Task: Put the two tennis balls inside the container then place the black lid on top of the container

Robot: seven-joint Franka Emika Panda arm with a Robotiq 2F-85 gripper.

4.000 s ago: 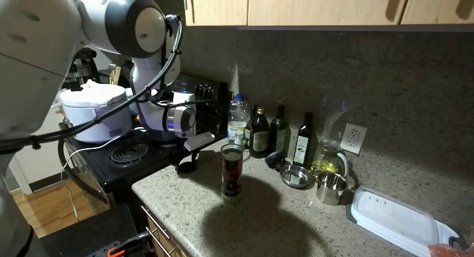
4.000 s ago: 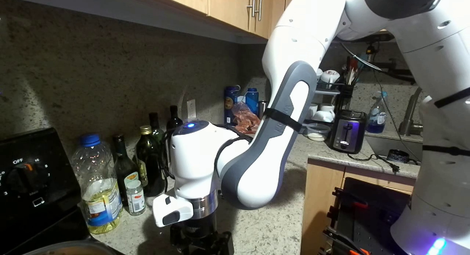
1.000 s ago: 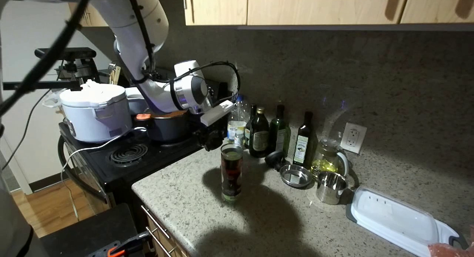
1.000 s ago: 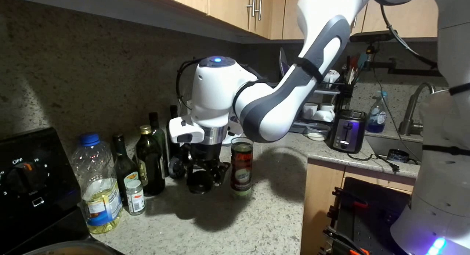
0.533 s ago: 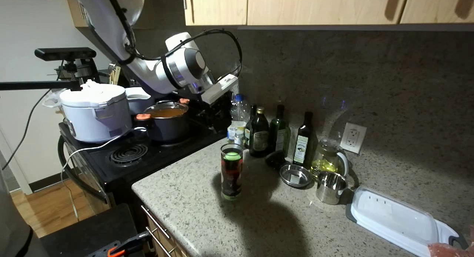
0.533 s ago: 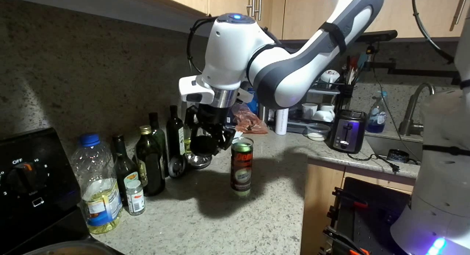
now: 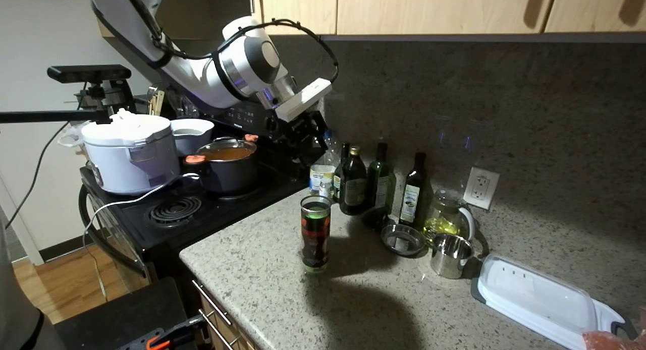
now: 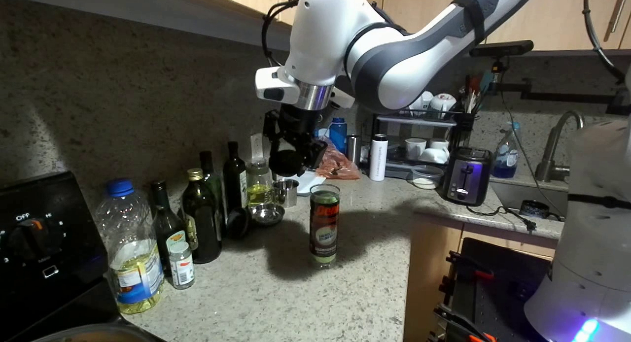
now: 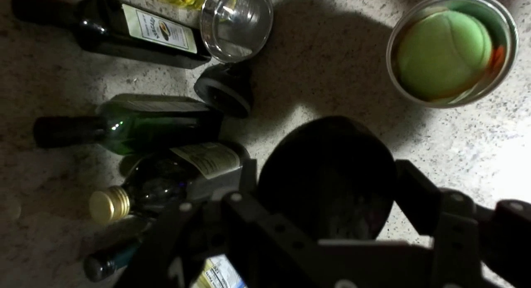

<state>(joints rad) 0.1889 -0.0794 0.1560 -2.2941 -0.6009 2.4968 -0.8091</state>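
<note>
Ctr point(image 7: 247, 254), dk btls point(image 7: 354, 186) by wall point(image 7: 535, 113), steel dish point(image 8: 267, 214), claw point(image 9: 326, 182) w/ blk lid point(image 8: 287, 163)

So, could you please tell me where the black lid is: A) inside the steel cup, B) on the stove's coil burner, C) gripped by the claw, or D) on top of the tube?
C: in the wrist view the claw grips the black lid by its sides, while the tube stands uncovered.

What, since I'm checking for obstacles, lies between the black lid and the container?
In the wrist view, only speckled counter, partly shadowed, shows between the black lid and the container.
</note>
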